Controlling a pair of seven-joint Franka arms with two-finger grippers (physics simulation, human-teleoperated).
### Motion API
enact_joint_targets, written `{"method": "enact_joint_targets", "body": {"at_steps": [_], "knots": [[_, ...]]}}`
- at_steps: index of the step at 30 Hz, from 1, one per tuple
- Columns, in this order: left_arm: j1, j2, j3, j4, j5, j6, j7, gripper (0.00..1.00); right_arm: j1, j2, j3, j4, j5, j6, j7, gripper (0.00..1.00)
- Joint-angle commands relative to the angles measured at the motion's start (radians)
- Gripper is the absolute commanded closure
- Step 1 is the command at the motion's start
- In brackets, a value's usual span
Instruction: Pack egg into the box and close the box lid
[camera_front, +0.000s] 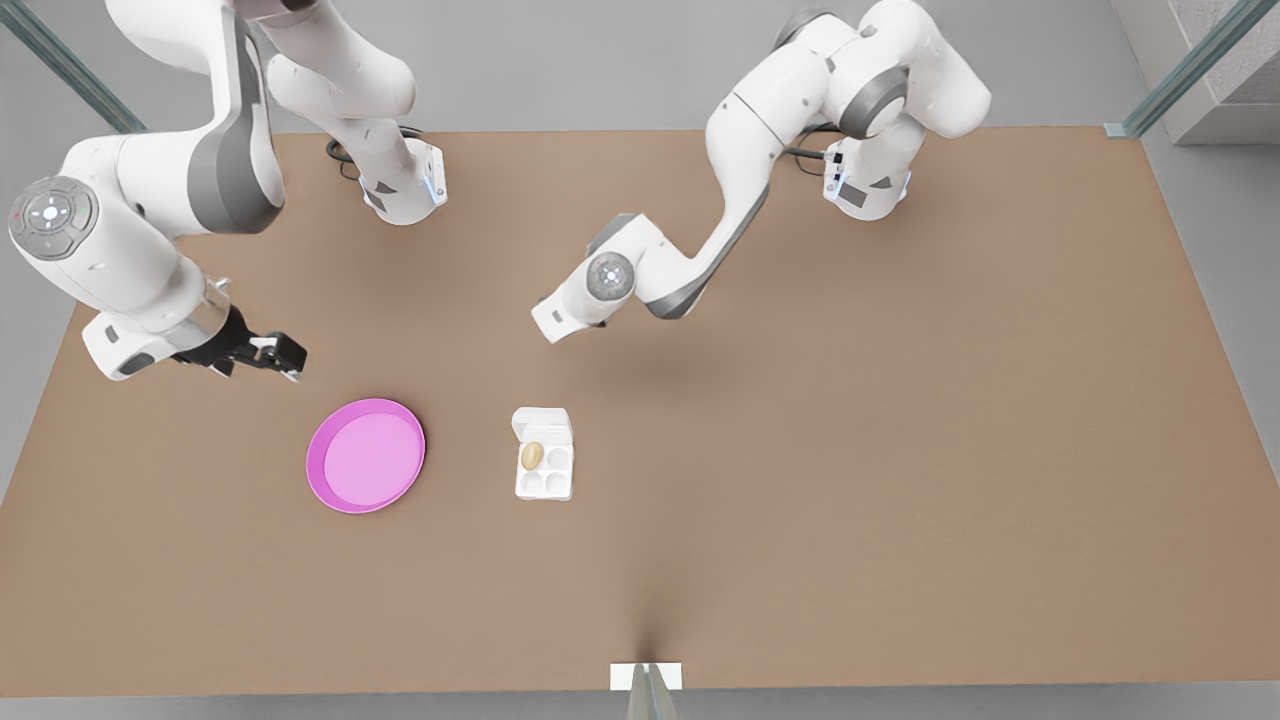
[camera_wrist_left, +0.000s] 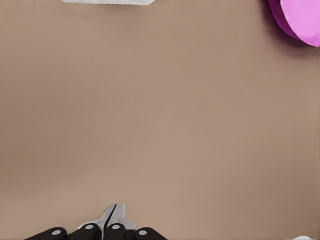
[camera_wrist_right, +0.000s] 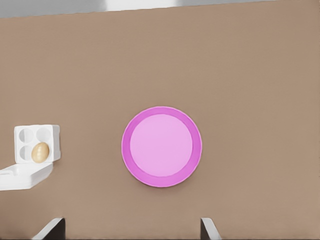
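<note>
The white box (camera_front: 558, 486) sits mid-table with its box lid (camera_front: 542, 422) hinged open on the far side. The tan egg (camera_front: 532, 455) rests in one of the box's cups nearest the lid. The right wrist view shows the egg (camera_wrist_right: 40, 152), the box (camera_wrist_right: 36, 135) and the raised lid (camera_wrist_right: 22, 176). My left gripper (camera_front: 285, 356) hovers near the front view's middle, beyond the box's far side, shut on nothing, fingertips (camera_wrist_left: 111, 214) pressed together. My right gripper (camera_wrist_right: 130, 222) is open and empty; its hand (camera_front: 556, 318) hangs beyond the pink plate.
A round pink plate (camera_front: 366, 455) lies empty at the front view's left of the box, also seen from the wrists as the plate (camera_wrist_right: 161, 146) and plate (camera_wrist_left: 300, 20). A small white bracket (camera_front: 646, 676) sits at the table's near edge. Bare brown table spreads to the front view's right.
</note>
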Motion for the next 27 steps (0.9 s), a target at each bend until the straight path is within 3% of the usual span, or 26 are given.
{"method": "enact_joint_targets", "body": {"at_steps": [1,7,27], "knots": [[-0.005,0.042,0.001,0.027,-0.012,0.242,-0.631,0.79,0.000,0.000,0.000,0.003,-0.001,-0.110,-0.188,0.00],[-0.011,0.124,0.006,0.054,0.010,0.322,-0.587,0.79,0.007,0.002,0.002,0.003,-0.002,-0.109,-0.186,0.00],[0.058,0.169,0.029,0.143,0.024,0.323,-0.444,0.79,-0.006,0.074,0.002,0.063,-0.007,-0.102,-0.183,0.00]]}}
